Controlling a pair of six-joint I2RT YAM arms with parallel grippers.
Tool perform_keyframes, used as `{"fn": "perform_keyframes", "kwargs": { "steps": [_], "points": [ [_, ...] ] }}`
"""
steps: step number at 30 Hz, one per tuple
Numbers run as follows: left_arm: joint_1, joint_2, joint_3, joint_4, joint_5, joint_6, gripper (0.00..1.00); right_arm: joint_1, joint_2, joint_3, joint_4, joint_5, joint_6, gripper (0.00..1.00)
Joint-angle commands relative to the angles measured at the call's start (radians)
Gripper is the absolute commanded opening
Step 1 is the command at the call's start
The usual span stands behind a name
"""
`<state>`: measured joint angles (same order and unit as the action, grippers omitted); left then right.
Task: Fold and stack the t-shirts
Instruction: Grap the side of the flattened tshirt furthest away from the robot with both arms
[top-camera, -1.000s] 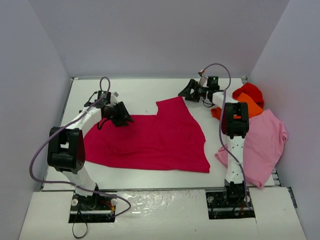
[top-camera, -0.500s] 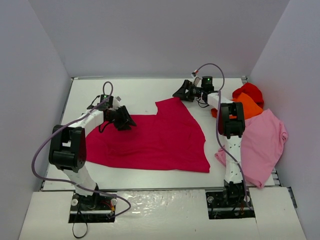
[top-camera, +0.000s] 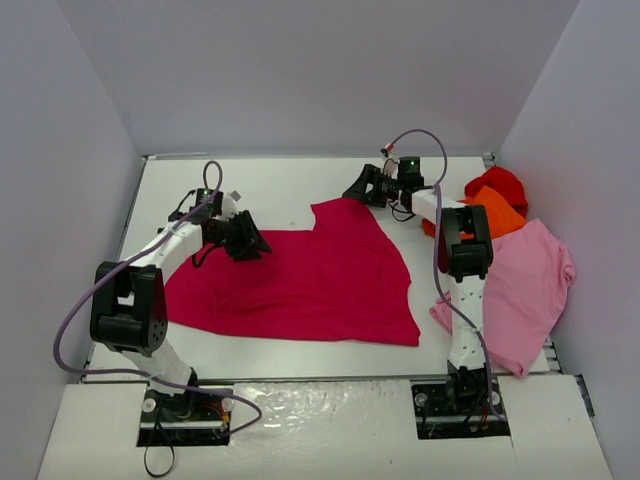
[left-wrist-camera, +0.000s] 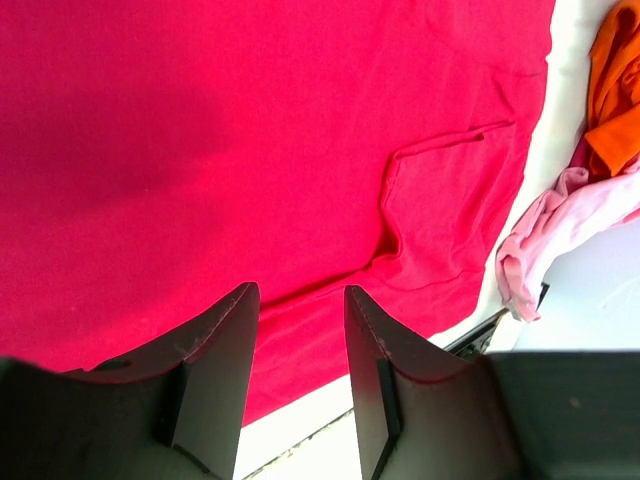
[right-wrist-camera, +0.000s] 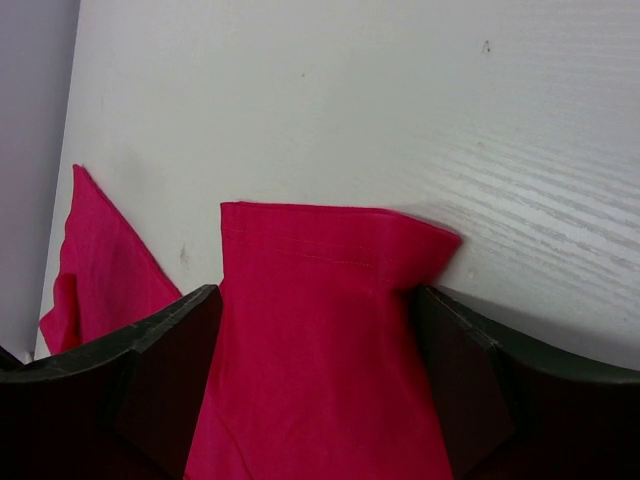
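The white worktop (top-camera: 280, 185) carries everything, with grey walls on three sides. Largest on it is the crimson t-shirt (top-camera: 310, 280), spread nearly flat across the middle and left. Its lower edge lies near the arms' bases, and one corner reaches up toward the far right of the cloth. A few low creases run across it.

At the right side lies the light pink t-shirt (top-camera: 530, 285), loosely spread, with its near end hanging toward the worktop's front edge. It lies just beside the crimson shirt's right edge, partly behind the right arm (top-camera: 465, 290). Beyond it sits the orange t-shirt (top-camera: 500, 213), crumpled and resting against the pink one's far end. The bright red t-shirt (top-camera: 500, 183) is bunched behind that, by the right wall.

The left arm (top-camera: 150, 270) reaches over the crimson shirt's far left edge. The left fingers (top-camera: 250, 242) stand partly apart over the cloth. Its wrist view shows flat crimson fabric and a hem line between them, with nothing pinched.

The right fingers (top-camera: 357, 188) are at the shirt's raised far corner and spread wide. In the right wrist view that corner sits slightly raised between them, its edges reaching both fingers, and it is not clamped.
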<state>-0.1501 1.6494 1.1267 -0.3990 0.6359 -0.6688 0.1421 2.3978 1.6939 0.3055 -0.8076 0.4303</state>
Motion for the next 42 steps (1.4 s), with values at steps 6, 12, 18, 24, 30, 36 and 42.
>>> {"fn": "perform_keyframes", "kwargs": {
  "steps": [6, 12, 18, 24, 30, 36, 42],
  "points": [
    [0.000, -0.051, 0.012, -0.053, 0.125, 0.037, 0.36, 0.016, -0.217, -0.167, -0.338, 0.389, 0.047, 0.83],
    [0.003, -0.017, 0.140, -0.115, 0.136, 0.097, 0.36, 0.019, -0.335, -0.205, -0.353, 0.403, 0.056, 0.85],
    [0.030, -0.002, 0.092, -0.044, 0.178, 0.096, 0.36, 0.034, -0.416, -0.204, -0.425, 0.432, 0.070, 0.85],
    [0.040, -0.013, 0.077, -0.041, 0.176, 0.103, 0.36, 0.050, -0.527, -0.105, -0.555, 0.423, 0.090, 0.85],
    [0.055, -0.034, 0.062, -0.028, 0.158, 0.103, 0.36, 0.051, -0.600, 0.064, -0.733, 0.449, 0.018, 0.88],
    [0.061, -0.027, 0.057, -0.024, 0.165, 0.098, 0.36, 0.046, -0.621, 0.082, -0.822, 0.546, -0.070, 0.89],
    [0.069, -0.018, 0.059, -0.026, 0.165, 0.103, 0.36, 0.041, -0.586, 0.037, -0.821, 0.517, -0.074, 0.89]
  ]
}}
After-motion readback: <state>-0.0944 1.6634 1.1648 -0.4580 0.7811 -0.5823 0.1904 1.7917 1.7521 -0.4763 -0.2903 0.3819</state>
